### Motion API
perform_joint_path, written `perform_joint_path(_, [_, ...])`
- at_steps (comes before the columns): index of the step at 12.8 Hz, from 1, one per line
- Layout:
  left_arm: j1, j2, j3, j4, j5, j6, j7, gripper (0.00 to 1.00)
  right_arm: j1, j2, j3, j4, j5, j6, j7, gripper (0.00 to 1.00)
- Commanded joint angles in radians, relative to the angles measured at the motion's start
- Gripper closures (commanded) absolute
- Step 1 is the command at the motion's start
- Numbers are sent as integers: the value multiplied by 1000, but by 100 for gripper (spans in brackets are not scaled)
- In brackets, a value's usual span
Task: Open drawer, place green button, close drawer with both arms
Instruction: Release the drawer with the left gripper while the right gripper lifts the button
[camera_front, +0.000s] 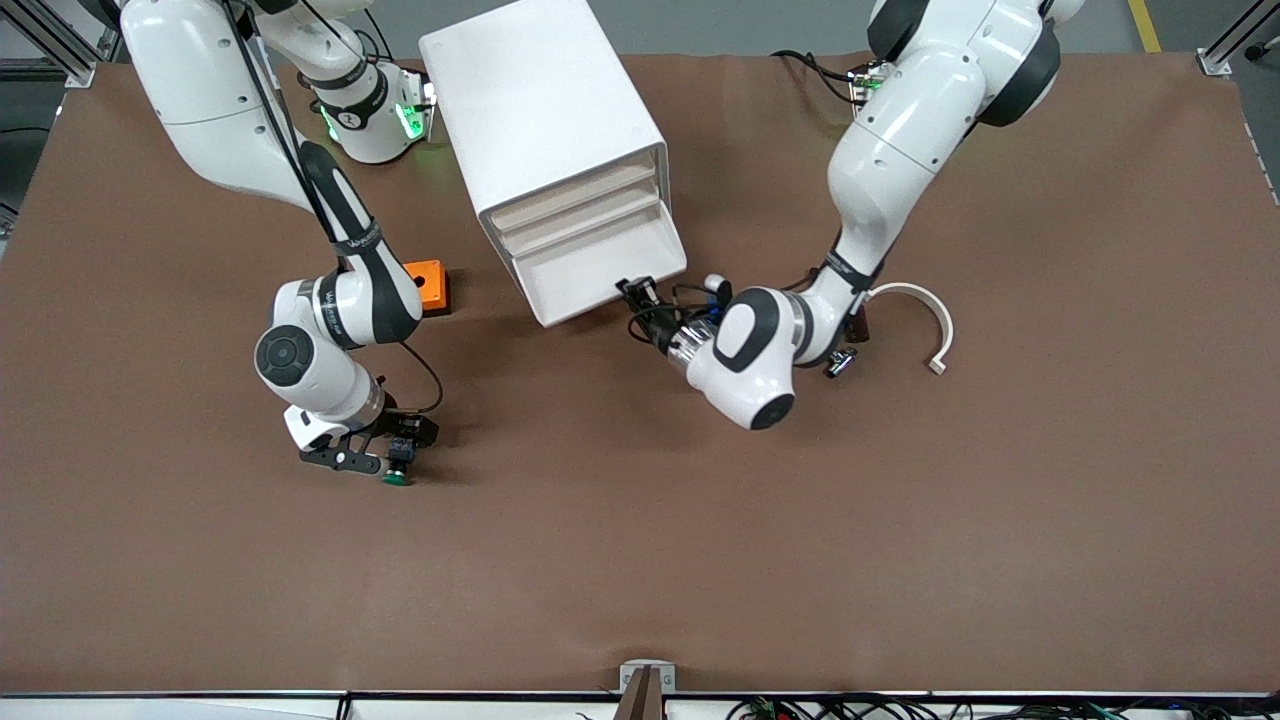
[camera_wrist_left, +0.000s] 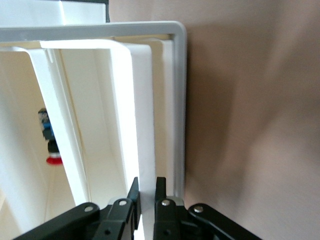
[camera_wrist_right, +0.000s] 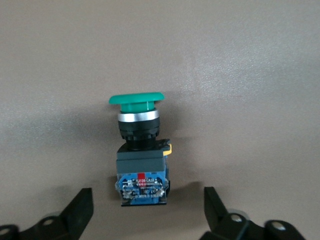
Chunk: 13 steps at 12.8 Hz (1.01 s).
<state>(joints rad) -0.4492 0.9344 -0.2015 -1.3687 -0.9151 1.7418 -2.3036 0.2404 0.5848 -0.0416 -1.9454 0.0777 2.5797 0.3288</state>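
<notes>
The white cabinet (camera_front: 545, 110) stands in the middle of the table, its drawers facing the front camera. The lowest drawer (camera_front: 600, 265) is pulled partly out. My left gripper (camera_front: 640, 298) is shut on that drawer's front wall at its corner toward the left arm's end; in the left wrist view the fingers (camera_wrist_left: 161, 187) pinch the white wall (camera_wrist_left: 145, 165). The button (camera_front: 397, 470), green cap and black-and-blue body, lies on its side on the table. My right gripper (camera_front: 385, 450) is low over it, open. In the right wrist view the button (camera_wrist_right: 141, 150) lies between the spread fingers (camera_wrist_right: 80, 210).
An orange box (camera_front: 428, 285) sits beside the cabinet toward the right arm's end. A white curved piece (camera_front: 929, 298) and a small white-capped part (camera_front: 715, 283) lie near the left arm. A red-capped button (camera_wrist_left: 50, 145) lies inside another drawer.
</notes>
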Motion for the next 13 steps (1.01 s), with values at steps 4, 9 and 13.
perform_joint_path(4, [83, -8, -16, 94, 24, -22, 30, 100, 10, 17, -4, 29, -4, 2, 18, 98])
perform_joint_path(9, [122, -12, -18, 96, 25, -21, 36, 0, 26, 4, -4, 49, -4, -41, 87, 100])
perform_joint_path(13, [156, -28, 3, 148, 123, -21, 46, 0, 75, -95, -4, 74, -4, -202, 229, 100])
